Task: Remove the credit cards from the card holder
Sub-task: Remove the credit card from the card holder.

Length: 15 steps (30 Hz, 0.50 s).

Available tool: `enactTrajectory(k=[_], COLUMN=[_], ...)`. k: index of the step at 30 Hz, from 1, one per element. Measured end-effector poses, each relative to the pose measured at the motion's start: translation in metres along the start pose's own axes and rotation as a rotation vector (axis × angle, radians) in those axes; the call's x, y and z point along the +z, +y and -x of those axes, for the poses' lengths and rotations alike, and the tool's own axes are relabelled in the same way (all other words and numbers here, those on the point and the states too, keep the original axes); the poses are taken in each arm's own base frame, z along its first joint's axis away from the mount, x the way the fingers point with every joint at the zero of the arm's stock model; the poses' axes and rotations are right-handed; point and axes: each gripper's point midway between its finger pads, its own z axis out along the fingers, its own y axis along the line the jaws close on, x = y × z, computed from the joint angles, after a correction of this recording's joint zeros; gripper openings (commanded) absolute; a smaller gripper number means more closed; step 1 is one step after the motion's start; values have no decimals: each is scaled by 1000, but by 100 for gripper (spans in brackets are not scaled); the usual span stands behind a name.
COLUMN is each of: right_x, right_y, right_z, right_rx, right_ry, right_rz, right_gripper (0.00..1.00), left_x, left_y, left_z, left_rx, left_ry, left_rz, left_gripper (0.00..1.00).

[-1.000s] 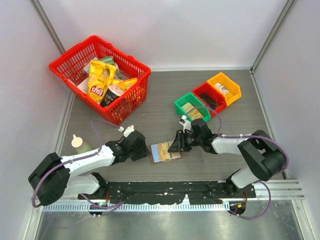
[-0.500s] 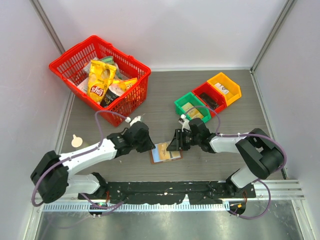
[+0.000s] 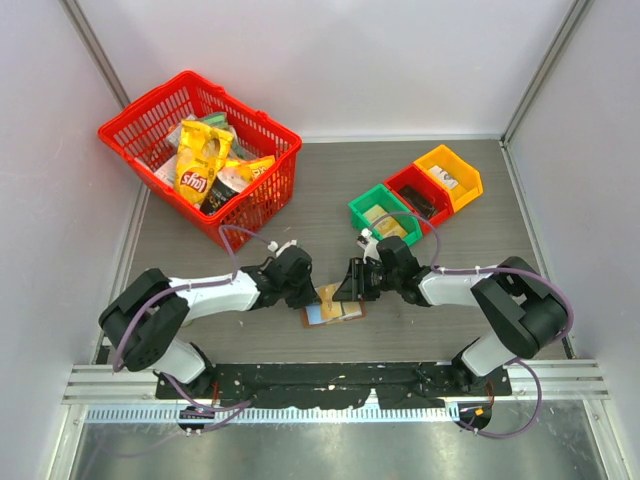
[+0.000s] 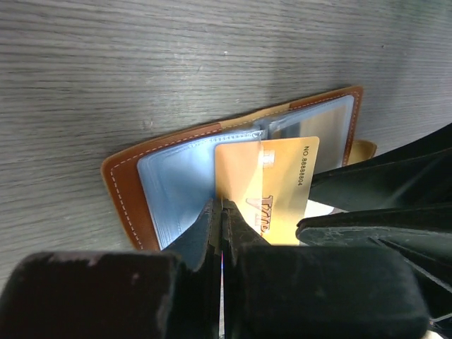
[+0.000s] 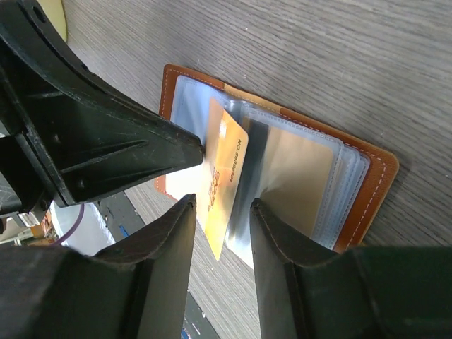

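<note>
While both arms reach in over the grey table (image 3: 200, 255), the card holder (image 3: 338, 314) lies open and flat between them. The left gripper (image 3: 317, 293) is at its left edge and the right gripper (image 3: 347, 284) at its upper right. A gold credit card (image 3: 328, 297) juts partly out of it. The risk from here is drag: if the card sticks in its clear sleeve, the whole holder could lift or slide along with it, since nothing plainly pins it down.

From the left wrist, the two fingers (image 4: 205, 236) are pressed fully together on the middle of the card's left edge. It is a thin bite right at an edge, so a pull at an angle could let the card slip out or bend. The card lies partly out, across the pale blue inner face.

From the right wrist, the fingers (image 5: 166, 247) stand about half spread, one on each side of the card's free end, gripping nothing. Whether their tips touch the holder I cannot tell. A second tan card (image 5: 300, 176) sits in its sleeve — untouched. If the drawn card swings against these fingers, it could be knocked loose.
</note>
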Motion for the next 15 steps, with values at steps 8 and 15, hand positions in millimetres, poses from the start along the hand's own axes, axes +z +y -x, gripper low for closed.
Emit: enactTrajectory(k=[8,15], right_x=[2,3], right_y=[1,1], right_z=[-1,-2], right_rx=[-5,3], right_ry=[0,5], right_rz=[2,1], right_gripper=[28,1], left_x=[6,7], left_y=[-8,-10], left_z=[-2,-2], left_rx=[-55,-72], left_ry=[-12,-14], left_rz=[-79,-94], left_gripper=[0,0])
